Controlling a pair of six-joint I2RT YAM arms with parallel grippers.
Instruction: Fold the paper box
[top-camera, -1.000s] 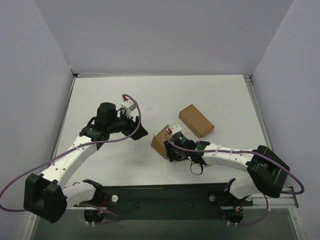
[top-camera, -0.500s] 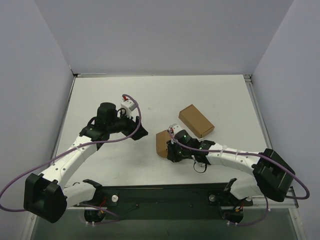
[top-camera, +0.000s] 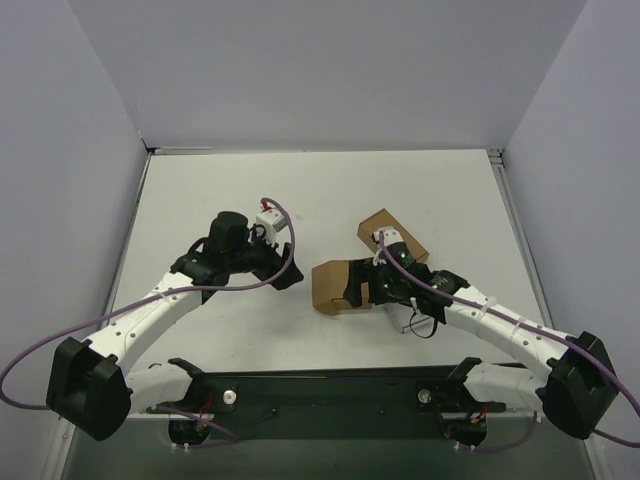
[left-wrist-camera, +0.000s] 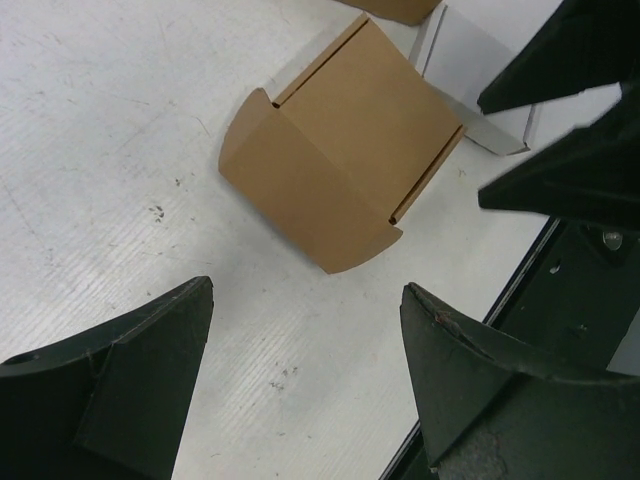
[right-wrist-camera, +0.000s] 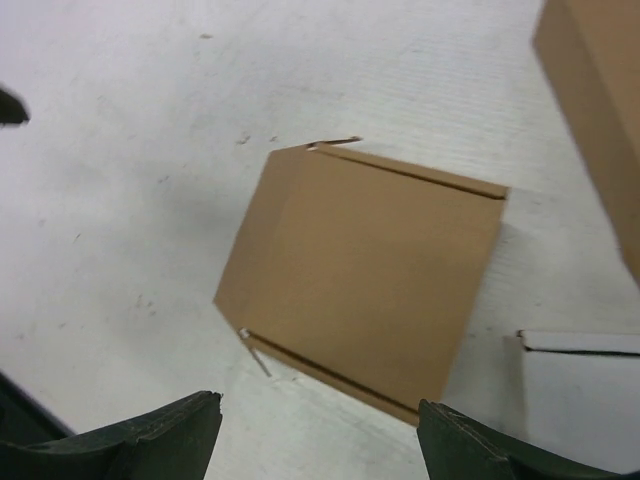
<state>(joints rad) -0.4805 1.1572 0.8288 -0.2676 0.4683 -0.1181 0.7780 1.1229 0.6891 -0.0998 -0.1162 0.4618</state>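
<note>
Paper box (top-camera: 328, 285) lies unheld on the desk (top-camera: 200, 200), near both grippers
Left gripper (left-wrist-camera: 305, 288) and right gripper (right-wrist-camera: 318, 405) stand fingers apart, holding nothing; a careless nudge could slide the box against the white slab (right-wrist-camera: 585, 400) or spring its flap; wrist views show that slab and the flap slits; overhead, the right arm (top-camera: 480, 315) partly hides them.

Table (top-camera: 200, 190): paper box (top-camera: 335, 285), carton (top-camera: 377, 224), perhaps slab (right-wrist-camera: 580, 395)

White table (top-camera: 200, 190), faintly ribbed and flecked with dark scuffs, sits boxed in by a pale grey back wall (top-camera: 320, 70), left wall (top-camera: 60, 200) and right wall (top-camera: 590, 180), black rail (top-camera: 330, 385) along its near edge, light soft and even.
</note>
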